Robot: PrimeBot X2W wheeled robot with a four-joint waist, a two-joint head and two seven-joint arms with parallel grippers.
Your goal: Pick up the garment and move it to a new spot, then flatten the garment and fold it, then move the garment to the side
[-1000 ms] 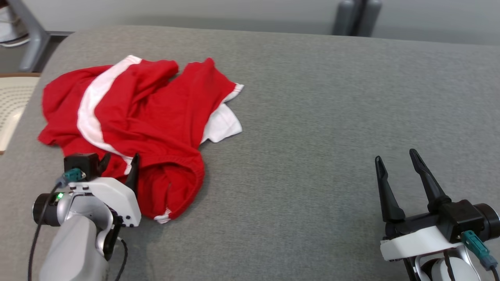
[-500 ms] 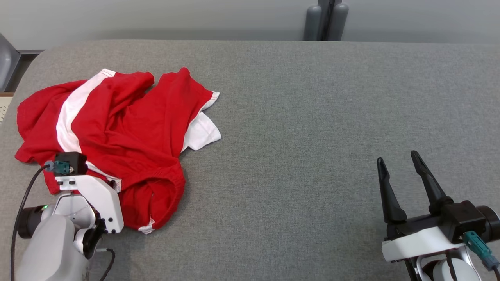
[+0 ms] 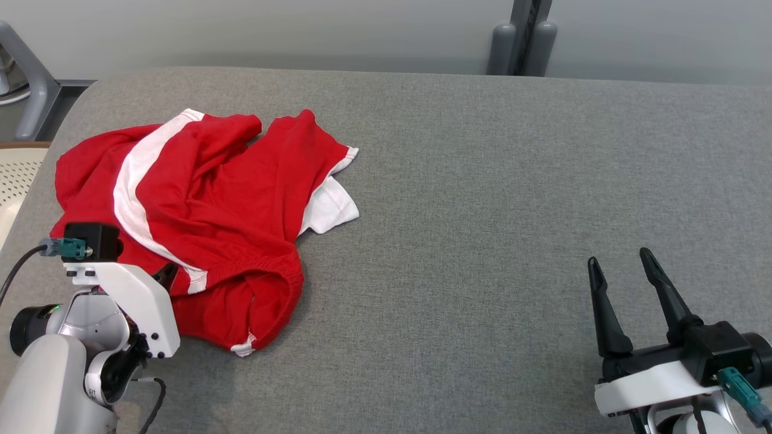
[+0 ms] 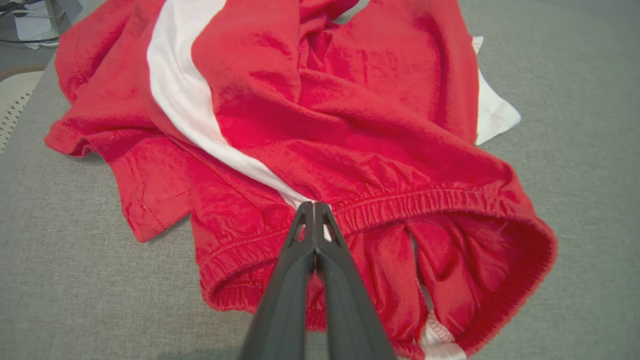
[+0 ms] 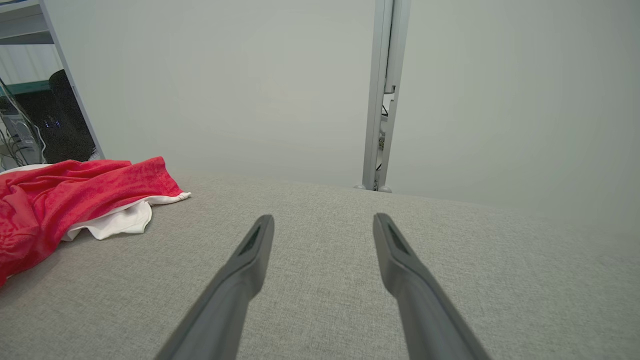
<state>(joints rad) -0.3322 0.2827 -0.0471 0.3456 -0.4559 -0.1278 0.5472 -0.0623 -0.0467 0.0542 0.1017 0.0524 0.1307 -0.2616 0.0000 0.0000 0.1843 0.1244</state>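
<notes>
We find the garment crumpled at the left end of the tabletop, its near waistband under the closed, empty left hand, the right hand wide open and empty, well apart to its right.

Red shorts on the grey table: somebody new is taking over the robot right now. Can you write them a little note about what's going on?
The left pincer is shut, its tips empty above the red shorts at the elastic waistband.
The right pincer is open and holds nothing. It is over bare grey table, well apart from the shorts.
The shorts lie crumpled in a heap on the robot's left side of the table, not yet lifted.
Done: nothing yet.
Left: grip and lift them and move them to a new spot, flatten, fold, then move them aside.
</notes>
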